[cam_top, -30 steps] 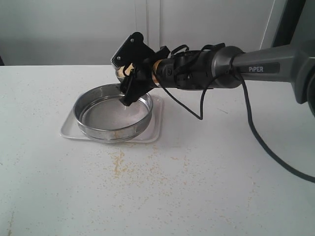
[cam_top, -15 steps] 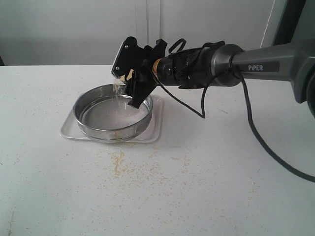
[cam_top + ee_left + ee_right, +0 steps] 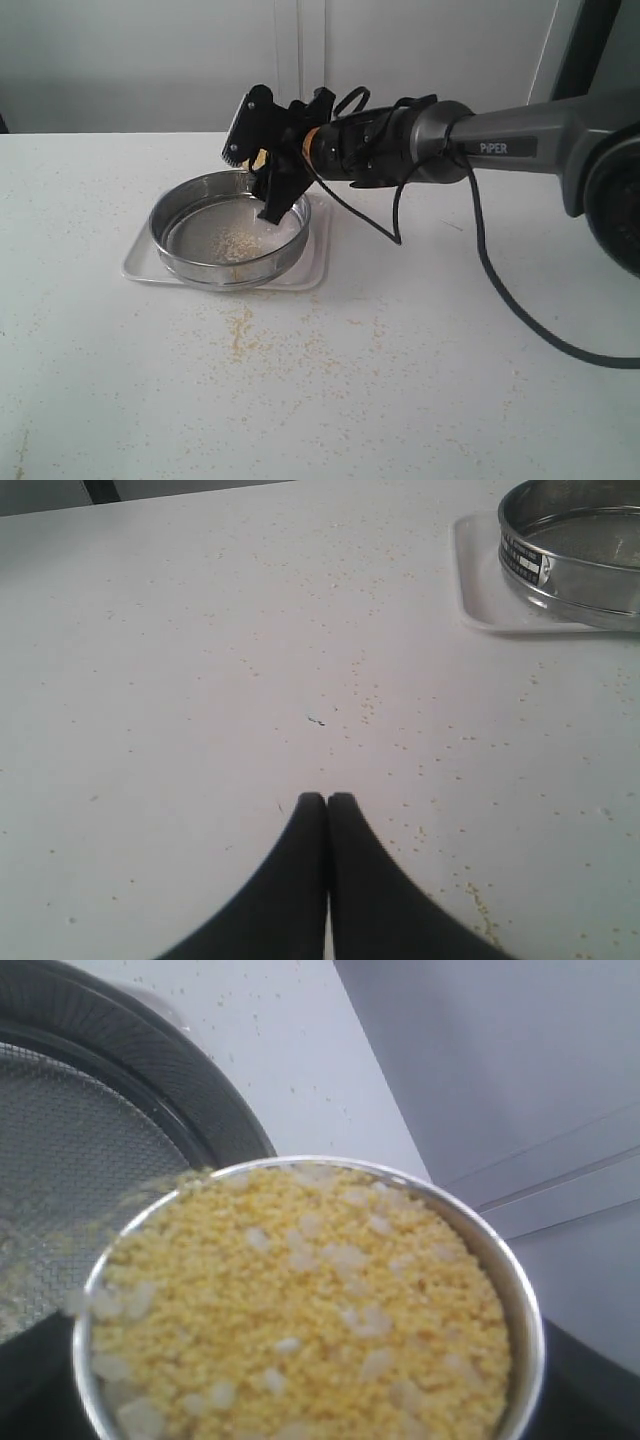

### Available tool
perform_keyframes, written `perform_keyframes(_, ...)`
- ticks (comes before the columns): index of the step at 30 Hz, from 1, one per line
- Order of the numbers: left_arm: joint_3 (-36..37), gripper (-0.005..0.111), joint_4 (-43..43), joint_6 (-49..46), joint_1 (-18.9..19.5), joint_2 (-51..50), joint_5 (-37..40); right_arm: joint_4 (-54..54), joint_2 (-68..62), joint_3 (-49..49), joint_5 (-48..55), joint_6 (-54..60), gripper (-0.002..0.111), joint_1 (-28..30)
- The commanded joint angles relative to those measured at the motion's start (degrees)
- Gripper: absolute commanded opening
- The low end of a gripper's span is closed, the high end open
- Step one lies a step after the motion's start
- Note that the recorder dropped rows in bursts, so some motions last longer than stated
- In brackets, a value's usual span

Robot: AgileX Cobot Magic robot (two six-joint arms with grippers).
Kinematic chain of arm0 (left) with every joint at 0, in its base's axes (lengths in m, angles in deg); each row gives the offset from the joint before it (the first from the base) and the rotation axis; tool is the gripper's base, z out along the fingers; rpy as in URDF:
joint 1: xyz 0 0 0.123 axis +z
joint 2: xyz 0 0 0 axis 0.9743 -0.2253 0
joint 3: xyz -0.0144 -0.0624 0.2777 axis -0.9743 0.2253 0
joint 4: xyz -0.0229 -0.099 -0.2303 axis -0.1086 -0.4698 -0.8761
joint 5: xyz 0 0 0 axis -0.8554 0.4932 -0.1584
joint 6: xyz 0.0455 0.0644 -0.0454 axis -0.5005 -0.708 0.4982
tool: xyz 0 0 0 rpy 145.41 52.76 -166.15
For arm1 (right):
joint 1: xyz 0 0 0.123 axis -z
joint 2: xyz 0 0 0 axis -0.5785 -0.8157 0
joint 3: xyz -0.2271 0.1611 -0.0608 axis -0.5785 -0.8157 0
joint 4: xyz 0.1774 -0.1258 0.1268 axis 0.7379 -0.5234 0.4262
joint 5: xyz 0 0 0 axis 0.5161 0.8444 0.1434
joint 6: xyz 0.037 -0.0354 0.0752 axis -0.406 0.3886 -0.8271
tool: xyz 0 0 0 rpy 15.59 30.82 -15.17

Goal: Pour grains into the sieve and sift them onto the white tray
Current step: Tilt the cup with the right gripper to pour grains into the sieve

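My right gripper [image 3: 262, 172] hangs over the far right rim of the sieve [image 3: 226, 268], shut on a small steel cup [image 3: 522, 1305] that is tipped toward the mesh. The cup is brim-full of yellow and whitish grains [image 3: 300, 1300], and some spill over its lip onto the sieve's mesh [image 3: 70, 1140]. A small heap of grains [image 3: 238, 245] lies on the mesh. The sieve stands on the white tray [image 3: 318, 252]. My left gripper [image 3: 326, 800] is shut on nothing, low over the table, well away from the sieve [image 3: 570, 575] and tray [image 3: 480, 605]. The exterior view does not show it.
Scattered grains [image 3: 240, 335] dot the white table in front of the tray. The right arm's black cable [image 3: 520, 300] trails across the table on the right. A pale wall stands behind the table.
The cup has tipped further over the sieve. Grains have poured out, and a small heap now lies on mesh that was bare a second ago.
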Motion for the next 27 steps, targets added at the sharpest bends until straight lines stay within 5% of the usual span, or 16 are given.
perform_keyframes(1, 0.2, 0.000, -0.5, 0.1, 0.2, 0.3, -0.2, -0.6, -0.8, 2.0, 0.9, 0.4, 0.000, -0.6)
perform_keyframes(27, 0.2, 0.000, -0.5, 0.1, 0.2, 0.3, -0.2, -3.1, -1.7, 3.1, 6.7, 6.1, 0.000, -1.1)
